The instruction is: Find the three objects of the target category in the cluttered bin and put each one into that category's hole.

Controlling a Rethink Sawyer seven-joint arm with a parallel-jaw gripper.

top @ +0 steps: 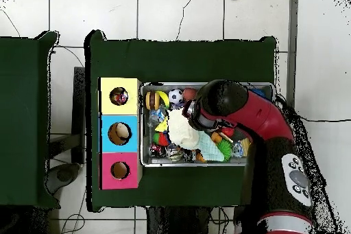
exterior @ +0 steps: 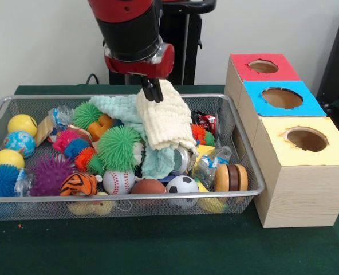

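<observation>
The cluttered bin, a large shallow rectangular basket of silver wire mesh, sits on the dark green tabletop, just beside a row of three wooden boxes with red, blue and yellow tops, each with a round hole. The gripper on the red and black arm hangs over the bin's far middle, its dark fingers pinched narrow on a cream folded cloth, which drapes down over a pale green cloth. Around them lie a spiky green ball, a baseball, a soccer ball, a tiger-striped toy and a purple spiky ball.
</observation>
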